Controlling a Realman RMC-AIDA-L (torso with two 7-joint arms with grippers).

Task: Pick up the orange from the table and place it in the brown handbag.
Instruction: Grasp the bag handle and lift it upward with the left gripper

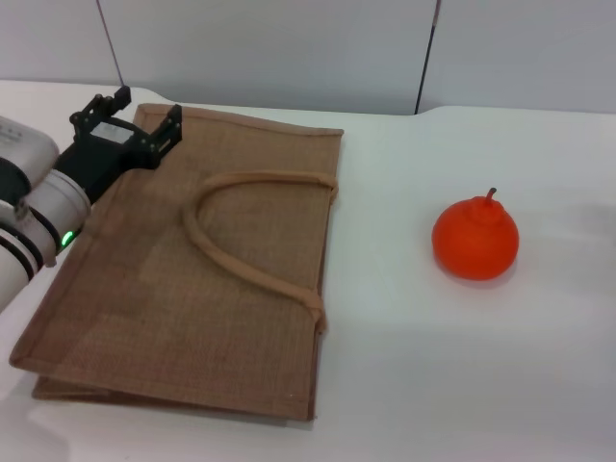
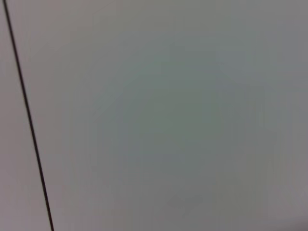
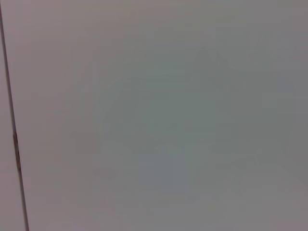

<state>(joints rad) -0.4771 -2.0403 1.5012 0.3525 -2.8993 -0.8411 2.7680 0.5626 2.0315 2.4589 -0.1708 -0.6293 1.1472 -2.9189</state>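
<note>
Status: task not begun, as far as pics show. Orange sits on table, right of bag and well apart from it, stem up, untouched. No gripper near it. Bag lies flat, mouth not held open. Left to do, by judgement: reach fruit, grasp, lift, carry over, get bag open enough, drop in. So approx. all steps outstanding.

Items, counted:
- Orange, qty 1. Bright orange-red, round, slightly peaked at top w/ short brown stem. Free on tabletop, nothing touching it.
- Brown handbag, qty 1. Tan woven jute, rectangular, lying flat on its side on left half of table. Open edge appears to face toward the fruit; cannot tell for sure.
- Bag handle, qty 1 seen, rope-like loop lying across upper face of bag; a second, if present, is hidden.
- Table, qty 1. Plain white, smooth.
- Left gripper, qty 1. Black, two fingers spread moderately wide, holding nothing. Over far-left corner of bag; no contact w/ the fabric.
- Right gripper, qty 0 in view. Head cam shows no right arm.
- Wall panels behind table, grey w/ dark seams. Both wrist cams show only such a blank grey panel, one dark seam each; no fingers, no task items.
</note>
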